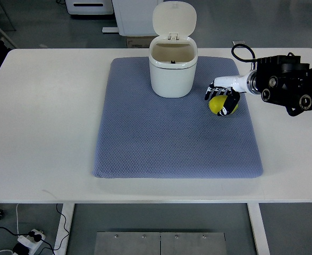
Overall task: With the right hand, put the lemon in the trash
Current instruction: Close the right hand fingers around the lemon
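Observation:
A yellow lemon (pixel 218 105) lies on the right part of the blue-grey mat (pixel 171 143), to the right of the white trash bin (pixel 173 77). The bin stands at the back middle of the mat with its lid (pixel 174 18) flipped up, and its inside shows nothing. My right hand (pixel 223 98) reaches in from the right edge and sits on top of the lemon. Its white, black-tipped fingers (pixel 215 93) curl over the fruit, and a dark thumb presses its right side. The lemon still touches the mat. The left arm does not show.
The mat lies on a white table (pixel 44 117). A black cable (pixel 243 53) loops behind my right forearm (pixel 291 85). Beyond the table's far edge stand white cabinets and a cardboard box (pixel 137 41).

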Controlling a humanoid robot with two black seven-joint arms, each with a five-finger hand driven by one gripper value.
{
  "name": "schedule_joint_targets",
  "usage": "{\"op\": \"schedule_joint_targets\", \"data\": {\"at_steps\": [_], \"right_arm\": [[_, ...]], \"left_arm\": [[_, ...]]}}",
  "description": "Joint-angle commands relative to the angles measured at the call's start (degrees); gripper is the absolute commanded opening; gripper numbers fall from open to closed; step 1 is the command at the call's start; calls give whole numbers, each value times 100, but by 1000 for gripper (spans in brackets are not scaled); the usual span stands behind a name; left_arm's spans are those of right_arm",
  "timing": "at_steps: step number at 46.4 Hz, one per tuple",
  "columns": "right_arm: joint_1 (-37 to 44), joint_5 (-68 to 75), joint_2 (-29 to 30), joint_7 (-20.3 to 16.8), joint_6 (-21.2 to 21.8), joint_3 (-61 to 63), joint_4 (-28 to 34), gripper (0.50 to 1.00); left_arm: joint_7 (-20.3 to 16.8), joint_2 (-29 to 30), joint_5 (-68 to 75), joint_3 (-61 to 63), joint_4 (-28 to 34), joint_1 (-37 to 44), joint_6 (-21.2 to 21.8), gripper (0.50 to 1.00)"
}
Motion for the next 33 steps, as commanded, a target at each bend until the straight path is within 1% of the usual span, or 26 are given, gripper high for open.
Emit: {"op": "schedule_joint_targets", "data": {"at_steps": [1, 13, 19, 30, 33], "right_arm": [[-27, -9, -5, 0, 1, -8, -22, 763], [-45, -9, -5, 0, 1, -8, -22, 757], [-80, -17, -5, 0, 1, -8, -48, 721], [-89, -17, -14, 9, 1, -8, -83, 700], [-124, -17, -14, 35, 1, -8, -83, 684]], "left_arm": [[0, 0, 0, 0, 0, -2, -2, 1000], [0, 0, 0, 0, 0, -2, -2, 1000], [0, 0, 0, 0, 0, -2, -2, 1000], [0, 0, 0, 0, 0, -2, -2, 1000], [0, 0, 0, 0, 0, -2, -2, 1000]]}}
